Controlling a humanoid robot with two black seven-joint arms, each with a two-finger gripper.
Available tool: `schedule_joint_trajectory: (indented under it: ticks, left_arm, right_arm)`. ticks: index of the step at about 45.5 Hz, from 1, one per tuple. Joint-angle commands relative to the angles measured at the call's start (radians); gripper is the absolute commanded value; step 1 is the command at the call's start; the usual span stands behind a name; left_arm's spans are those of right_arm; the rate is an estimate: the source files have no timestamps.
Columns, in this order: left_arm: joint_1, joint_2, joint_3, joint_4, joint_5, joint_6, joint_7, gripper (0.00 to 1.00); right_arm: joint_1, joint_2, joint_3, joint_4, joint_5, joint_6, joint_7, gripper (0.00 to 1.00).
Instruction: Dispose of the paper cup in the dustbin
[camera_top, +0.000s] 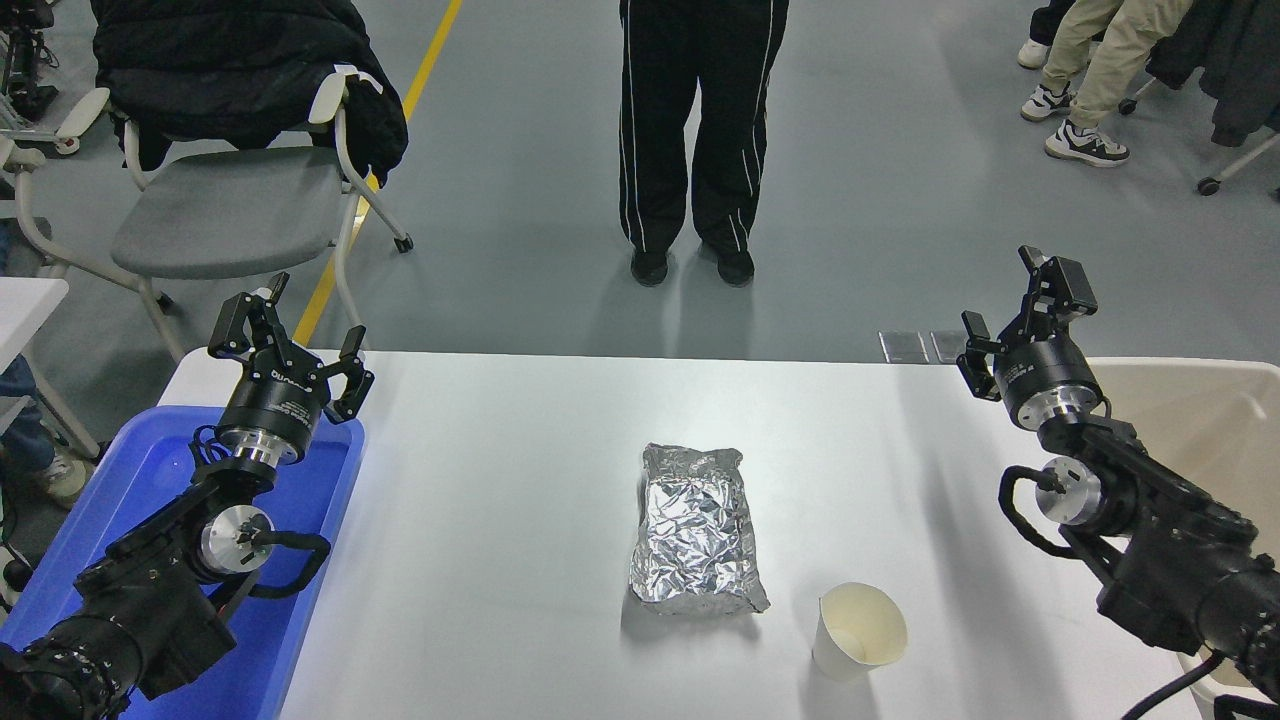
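White worktop (520, 450), grey floor behind. Paper cup (858, 630) is seen upright just right of foil packet (697, 528), near its front corner. Right tool (1010, 330) released, empty, just left of dustbin (1200, 420). Left tool (290, 335) released, parked. Cup judged light, crushable: side walls to be pinched gently.

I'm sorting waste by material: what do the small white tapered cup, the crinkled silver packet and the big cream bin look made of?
The small white tapered cup looks like matte paper: thin rolled rim, cream inside. The crinkled silver packet appears to be metal foil: sharp creases and mirror-like glints. The big cream bin seems smooth moulded plastic with a thick rounded rim, though only part of it shows.
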Motion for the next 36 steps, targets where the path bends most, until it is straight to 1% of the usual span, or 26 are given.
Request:
schedule_joint_trajectory:
  ticks: [1,36]
  left_arm:
    - [0.0,0.0,0.0,0.0,0.0,0.0,0.001,1.0]
    - [0.0,0.0,0.0,0.0,0.0,0.0,0.0,1.0]
  right_arm:
    - [0.01,0.012,-0.001,0.0,0.0,0.0,0.0,1.0]
    - [-0.002,-0.01,0.0,0.0,0.0,0.024,0.006,1.0]
